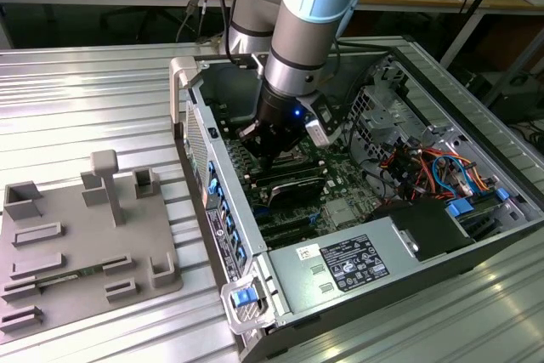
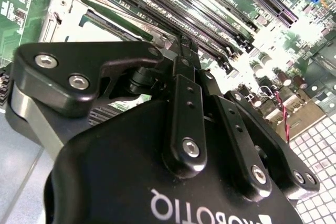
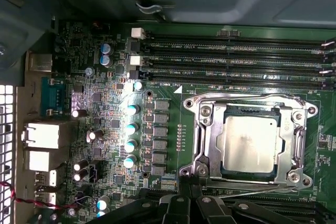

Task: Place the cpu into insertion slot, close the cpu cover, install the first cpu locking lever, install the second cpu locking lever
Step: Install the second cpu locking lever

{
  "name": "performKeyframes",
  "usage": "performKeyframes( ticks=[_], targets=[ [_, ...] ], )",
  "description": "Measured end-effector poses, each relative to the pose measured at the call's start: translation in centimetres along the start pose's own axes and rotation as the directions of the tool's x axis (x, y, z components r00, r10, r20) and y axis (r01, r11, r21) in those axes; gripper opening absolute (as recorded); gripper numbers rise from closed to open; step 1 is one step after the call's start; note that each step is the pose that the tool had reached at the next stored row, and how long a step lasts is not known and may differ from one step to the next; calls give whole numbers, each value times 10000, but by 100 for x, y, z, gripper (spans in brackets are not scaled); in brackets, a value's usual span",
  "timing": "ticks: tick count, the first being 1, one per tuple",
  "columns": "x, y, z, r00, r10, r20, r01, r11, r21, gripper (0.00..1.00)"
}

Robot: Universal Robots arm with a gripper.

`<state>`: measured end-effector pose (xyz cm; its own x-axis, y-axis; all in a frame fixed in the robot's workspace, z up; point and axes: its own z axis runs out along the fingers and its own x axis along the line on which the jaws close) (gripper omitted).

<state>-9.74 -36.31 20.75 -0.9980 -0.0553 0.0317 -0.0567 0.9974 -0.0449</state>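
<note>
1 cpu (image 3: 250,143) in 1 insertion slot (image 3: 192,104), 1 cpu cover (image 3: 211,141) dn; gripper (image 2: 184,44) pinched tog.

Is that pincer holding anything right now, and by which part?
Cannot be told. The pincer sits at the edge of the insertion slot; the cpu lies in that slot, not gripped.

Arm (image 1: 299,31) reaching steeply downward, wrist (image 1: 280,112) almost vertical, fingers (image 2: 181,98) pressed together.

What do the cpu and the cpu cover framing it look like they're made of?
The cpu: probably metal-faced, matt silvery-tan, with a soft even sheen. The cpu cover: seemingly thin stamped sheet metal, bright silvery, catching glints along its edges.
</note>
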Motion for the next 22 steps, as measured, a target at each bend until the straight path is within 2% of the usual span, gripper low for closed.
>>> performKeyframes(
  ticks=[10, 13, 14, 15, 16, 18, 22],
  targets=[
    [2, -17, -18, 10000, 0, 0, 0, 10000, 0, 11],
    [3, -19, -66, 10000, 0, 0, 0, 10000, 0, 11],
    [2, -18, -145, 10000, 1, -1, -1, 10000, -1, 11],
    [-59, -17, -147, 10000, -2, 0, 2, 10000, -11, 11],
    [-59, -138, -141, 10000, -5, 6, 5, 9999, -110, 11],
    [-58, -146, -140, 10000, -5, 9, 5, 9999, -151, 11],
    [-58, -128, -142, 10000, -47, 10, 47, 9999, -153, 11]
  ],
)
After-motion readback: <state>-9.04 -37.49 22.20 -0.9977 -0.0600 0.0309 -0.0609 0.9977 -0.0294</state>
